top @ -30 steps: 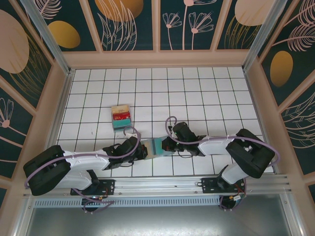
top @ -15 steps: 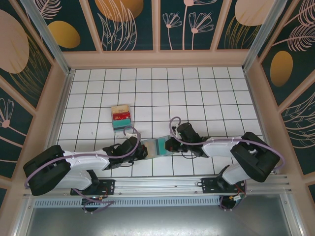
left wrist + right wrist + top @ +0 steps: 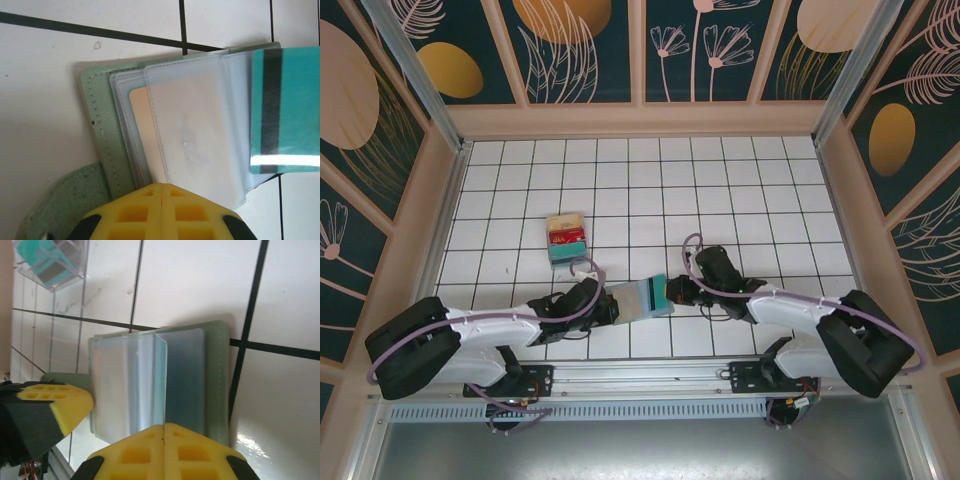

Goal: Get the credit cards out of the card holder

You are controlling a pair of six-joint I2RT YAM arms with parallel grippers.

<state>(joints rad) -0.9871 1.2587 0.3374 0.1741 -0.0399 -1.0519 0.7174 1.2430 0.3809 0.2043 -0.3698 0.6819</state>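
Note:
The grey-green card holder (image 3: 628, 301) lies open on the tiled table between both arms. In the left wrist view its clear sleeves (image 3: 200, 135) cover a pale orange credit card (image 3: 141, 130). My left gripper (image 3: 162, 186) is shut, its tips resting on the holder's near edge (image 3: 100, 130). My right gripper (image 3: 164, 426) is shut on a teal card (image 3: 165, 385), which it holds by one edge. That teal card (image 3: 287, 110) has a black stripe and reaches past the sleeves' right side. Seen from above, the right gripper (image 3: 672, 292) holds the teal card (image 3: 654, 293).
A stack of tan, red and teal cards (image 3: 566, 238) sits in a clear box (image 3: 50, 262) behind the left gripper (image 3: 608, 302). Wooden walls enclose the white gridded table (image 3: 740, 190). A metal rail (image 3: 650, 375) runs along the near edge.
My right arm has drawn back to the right, sliding the teal card further out of the holder's sleeve. The left arm and the holder stayed in place.

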